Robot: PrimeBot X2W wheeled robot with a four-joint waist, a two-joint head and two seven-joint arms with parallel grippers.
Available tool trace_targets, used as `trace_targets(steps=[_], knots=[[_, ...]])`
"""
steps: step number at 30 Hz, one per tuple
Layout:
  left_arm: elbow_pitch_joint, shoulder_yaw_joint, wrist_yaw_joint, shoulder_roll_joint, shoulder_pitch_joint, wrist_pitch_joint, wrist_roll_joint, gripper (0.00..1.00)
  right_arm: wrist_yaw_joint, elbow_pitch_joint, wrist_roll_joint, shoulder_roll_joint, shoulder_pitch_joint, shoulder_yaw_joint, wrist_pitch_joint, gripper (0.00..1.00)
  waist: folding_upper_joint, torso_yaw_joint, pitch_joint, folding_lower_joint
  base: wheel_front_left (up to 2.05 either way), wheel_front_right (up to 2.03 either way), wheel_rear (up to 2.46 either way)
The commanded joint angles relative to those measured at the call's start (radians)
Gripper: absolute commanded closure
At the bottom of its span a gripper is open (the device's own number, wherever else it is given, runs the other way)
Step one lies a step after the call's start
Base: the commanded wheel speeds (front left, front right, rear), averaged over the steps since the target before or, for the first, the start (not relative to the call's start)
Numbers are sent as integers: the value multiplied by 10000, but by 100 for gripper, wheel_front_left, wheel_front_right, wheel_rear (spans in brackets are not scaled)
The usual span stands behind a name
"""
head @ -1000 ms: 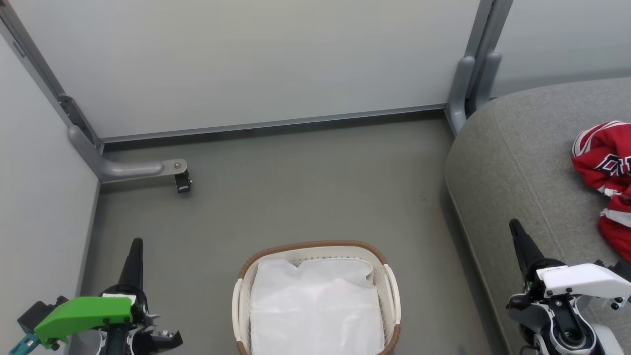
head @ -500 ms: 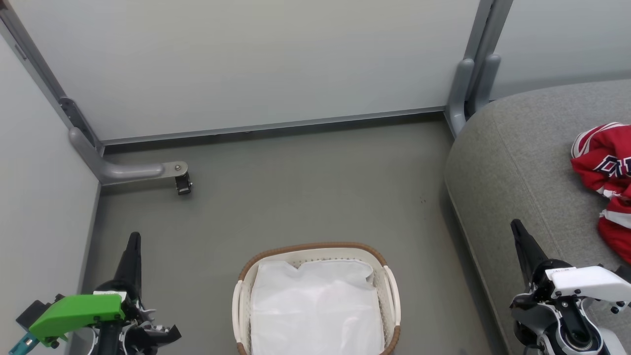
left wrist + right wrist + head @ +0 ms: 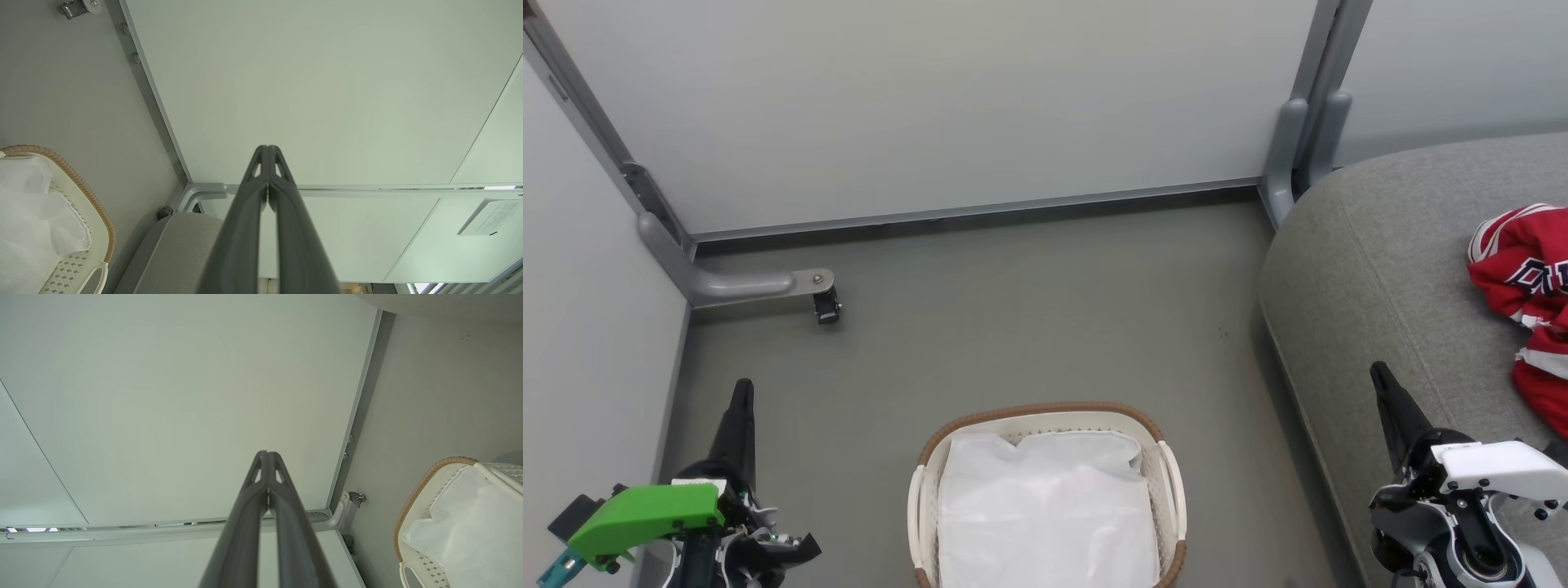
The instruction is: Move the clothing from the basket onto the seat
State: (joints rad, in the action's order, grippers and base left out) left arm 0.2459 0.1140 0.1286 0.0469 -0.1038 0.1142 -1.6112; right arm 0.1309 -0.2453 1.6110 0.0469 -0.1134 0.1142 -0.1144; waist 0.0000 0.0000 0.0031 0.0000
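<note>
The basket (image 3: 1045,406) sits near and centre on the floor (image 3: 1029,327), a sheet (image 3: 1045,514) in it — the seat (image 3: 1380,269) lies right of it, clothing (image 3: 1515,269) on the seat's right part.

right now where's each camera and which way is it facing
Head view: from the head, down at basket, seat with clothing; left gripper, right gripper at bottom.
Left wrist view: along shut fingers at wall panel; basket, seat lower left.
Right wrist view: along shut fingers at wall panel; basket lower right.
All three share the basket.
</note>
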Motion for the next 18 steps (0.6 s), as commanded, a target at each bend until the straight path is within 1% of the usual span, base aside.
trace_targets(steps=[1,18], knots=[[-19,23,57,62,-99,34,-33,100,-3,32,34,63,108,18,-34,100,0,0,0,0,0,0,0],[-21,22,57,62,-98,33,-34,100,-3,32,35,63,108,17,-33,100,0,0,0,0,0,0,0]])
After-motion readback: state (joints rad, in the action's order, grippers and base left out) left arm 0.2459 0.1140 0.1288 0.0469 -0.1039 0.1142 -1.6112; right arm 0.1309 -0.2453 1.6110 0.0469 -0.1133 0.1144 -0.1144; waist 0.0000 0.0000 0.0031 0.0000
